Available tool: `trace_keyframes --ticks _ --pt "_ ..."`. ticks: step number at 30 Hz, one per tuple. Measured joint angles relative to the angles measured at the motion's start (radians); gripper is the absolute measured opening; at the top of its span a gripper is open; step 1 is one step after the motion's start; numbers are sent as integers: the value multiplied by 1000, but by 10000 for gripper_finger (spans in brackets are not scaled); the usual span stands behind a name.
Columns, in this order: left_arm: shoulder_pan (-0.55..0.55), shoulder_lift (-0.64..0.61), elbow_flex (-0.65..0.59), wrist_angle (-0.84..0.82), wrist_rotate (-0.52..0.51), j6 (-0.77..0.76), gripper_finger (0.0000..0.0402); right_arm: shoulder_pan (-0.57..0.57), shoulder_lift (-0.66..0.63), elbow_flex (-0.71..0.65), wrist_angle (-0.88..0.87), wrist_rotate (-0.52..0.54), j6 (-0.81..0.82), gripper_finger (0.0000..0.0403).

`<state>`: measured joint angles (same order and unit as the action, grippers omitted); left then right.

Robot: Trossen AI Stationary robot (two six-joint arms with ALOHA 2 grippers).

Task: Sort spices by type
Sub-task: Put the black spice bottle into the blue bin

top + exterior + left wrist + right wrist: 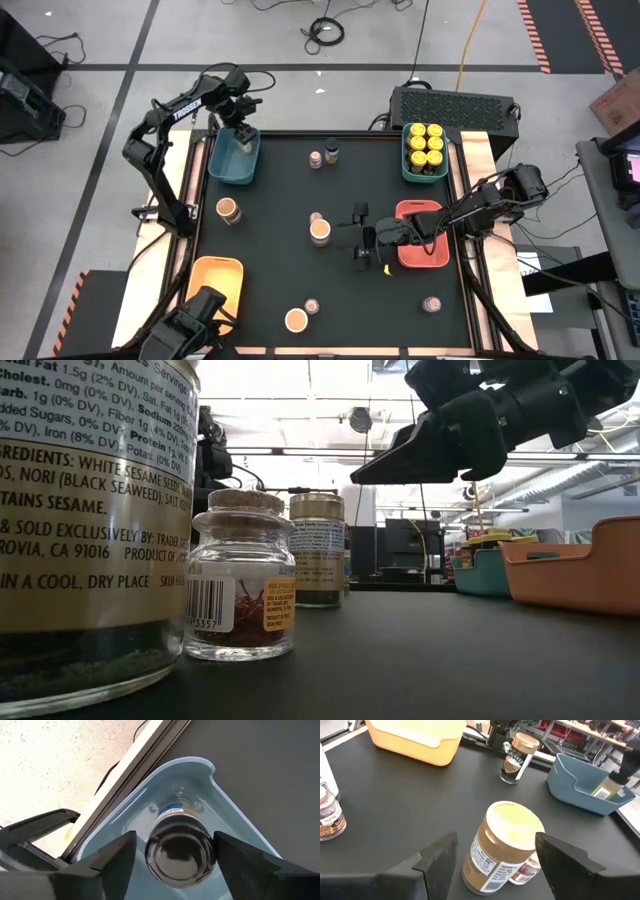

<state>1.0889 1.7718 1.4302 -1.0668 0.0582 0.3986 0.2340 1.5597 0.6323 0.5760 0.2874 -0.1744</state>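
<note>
My left gripper [175, 865] hangs open over the blue tray [228, 165] at the far left, pointing down. A dark-lidded spice jar [180, 851] sits in that tray between the fingers, with a gap on one side only. My right gripper [495, 862] reaches level from the table's right, open, just short of a tan-lidded jar [505, 845] at the table's middle [320, 231]. A tiny pinkish-lidded jar [316, 216] stands right behind that jar. Yellow-lidded jars [426, 143] fill the green tray [406, 160].
A red tray [430, 255] lies under my right arm and an orange tray [215, 272] at the near left. Loose jars stand at the far middle [331, 152], the left [229, 210], the near middle [296, 320] and the near right [432, 303].
</note>
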Motion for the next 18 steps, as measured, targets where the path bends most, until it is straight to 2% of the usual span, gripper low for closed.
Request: trace_keyframes --ticks 6,11,15,18 --pt "0 0 0 0 -2 25 296 0 0 0 5 0 -21 260" --pt "-1 -13 4 -5 -10 78 299 0 0 0 4 0 -21 260" --pt "-4 -21 59 -26 -10 86 300 0 0 0 4 0 -21 260" --pt "-9 -24 115 -63 57 80 300 0 0 0 4 0 -21 260"
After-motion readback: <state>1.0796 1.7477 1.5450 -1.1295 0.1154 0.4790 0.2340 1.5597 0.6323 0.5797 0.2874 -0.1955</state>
